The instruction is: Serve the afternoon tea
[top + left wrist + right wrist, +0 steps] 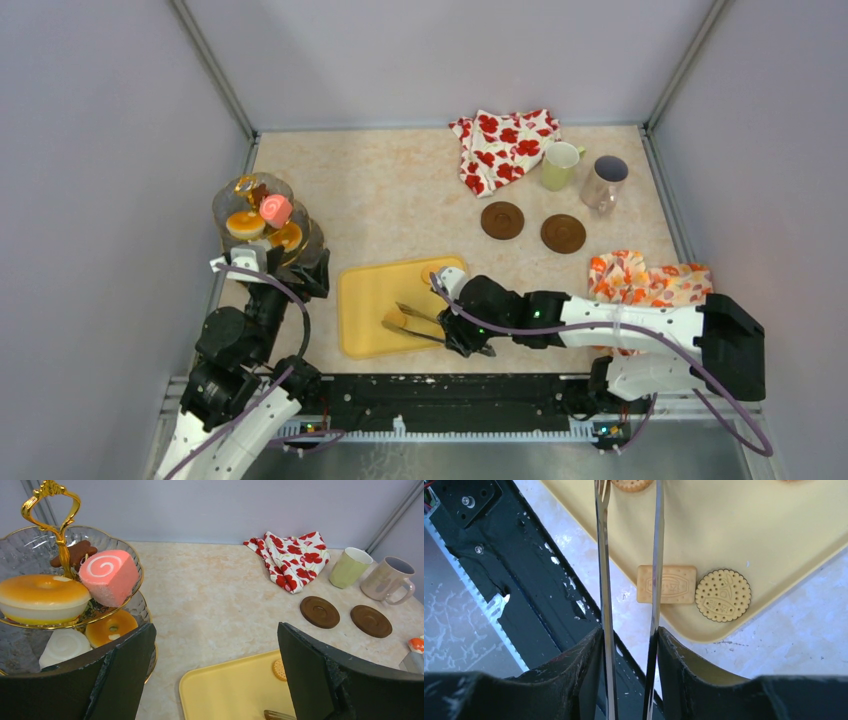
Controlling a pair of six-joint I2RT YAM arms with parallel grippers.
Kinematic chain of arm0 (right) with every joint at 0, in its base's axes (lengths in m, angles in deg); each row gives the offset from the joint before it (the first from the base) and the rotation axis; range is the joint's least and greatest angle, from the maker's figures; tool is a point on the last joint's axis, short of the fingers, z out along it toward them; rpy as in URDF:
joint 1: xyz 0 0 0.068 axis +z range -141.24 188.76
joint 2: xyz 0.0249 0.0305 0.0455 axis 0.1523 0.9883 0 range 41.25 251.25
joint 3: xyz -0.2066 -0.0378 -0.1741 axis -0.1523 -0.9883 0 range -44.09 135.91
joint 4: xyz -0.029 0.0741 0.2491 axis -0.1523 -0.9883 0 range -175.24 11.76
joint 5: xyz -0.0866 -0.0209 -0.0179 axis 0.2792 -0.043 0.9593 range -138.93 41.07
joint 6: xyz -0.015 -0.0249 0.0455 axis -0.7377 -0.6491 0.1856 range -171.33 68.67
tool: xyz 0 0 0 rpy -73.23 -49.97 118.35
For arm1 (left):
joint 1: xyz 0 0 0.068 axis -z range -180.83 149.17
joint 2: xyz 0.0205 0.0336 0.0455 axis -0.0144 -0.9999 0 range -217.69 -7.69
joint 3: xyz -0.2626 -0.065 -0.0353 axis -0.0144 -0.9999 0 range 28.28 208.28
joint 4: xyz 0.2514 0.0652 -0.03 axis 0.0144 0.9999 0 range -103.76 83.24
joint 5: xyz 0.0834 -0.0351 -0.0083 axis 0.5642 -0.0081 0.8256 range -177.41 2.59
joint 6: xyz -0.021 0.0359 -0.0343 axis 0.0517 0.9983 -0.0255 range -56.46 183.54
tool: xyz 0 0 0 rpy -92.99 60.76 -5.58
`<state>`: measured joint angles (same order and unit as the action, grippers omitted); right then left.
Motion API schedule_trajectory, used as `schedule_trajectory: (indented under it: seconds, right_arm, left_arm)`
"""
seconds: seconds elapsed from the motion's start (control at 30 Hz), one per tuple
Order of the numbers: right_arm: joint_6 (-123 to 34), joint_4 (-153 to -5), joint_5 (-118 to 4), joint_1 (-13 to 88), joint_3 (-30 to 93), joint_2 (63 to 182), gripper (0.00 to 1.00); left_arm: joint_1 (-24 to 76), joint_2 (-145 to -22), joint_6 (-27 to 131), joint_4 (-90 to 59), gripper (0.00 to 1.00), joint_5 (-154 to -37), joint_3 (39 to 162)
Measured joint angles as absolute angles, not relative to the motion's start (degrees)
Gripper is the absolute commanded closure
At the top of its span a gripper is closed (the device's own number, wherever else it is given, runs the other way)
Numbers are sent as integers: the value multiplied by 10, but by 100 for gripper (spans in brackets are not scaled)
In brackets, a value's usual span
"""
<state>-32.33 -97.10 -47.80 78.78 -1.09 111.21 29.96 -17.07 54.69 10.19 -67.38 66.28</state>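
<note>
A tiered glass stand (pixel 232 200) at the left holds a pink swirl roll (pixel 107 576), orange tarts (pixel 42 597) and a brown biscuit (pixel 75 552). My left gripper (pixel 300 272) is open and empty beside the stand, its jaws wide apart (pixel 215 645). My right gripper (pixel 462 322) is shut on the metal tongs (pixel 415 325), which reach over the yellow tray (pixel 365 290). In the right wrist view (pixel 629 640) the tongs' arms (pixel 601 555) pass over a rectangular biscuit (pixel 674 584) next to a round biscuit (pixel 723 595). The pale-yellow mug (pixel 560 165) and the greyish mug (pixel 603 180) stand at the back right.
Two brown coasters (pixel 502 220) (pixel 563 233) lie in front of the mugs. A red-flowered cloth (pixel 505 145) lies at the back, an orange-flowered cloth (pixel 650 280) at the right. Walls close the table on three sides; a black rail (pixel 450 395) runs along the near edge.
</note>
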Motion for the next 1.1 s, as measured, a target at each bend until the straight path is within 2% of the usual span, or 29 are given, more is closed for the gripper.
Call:
schedule_trajectory:
  seconds: [0.57, 1.1]
  right_arm:
    - [-316, -958, -453, 788, 1, 1116, 62]
    - [-317, -894, -406, 778, 157, 1242, 62]
  left_arm:
    - [300, -171, 547, 102, 1, -672, 663]
    - [300, -168, 547, 103, 1, -672, 668]
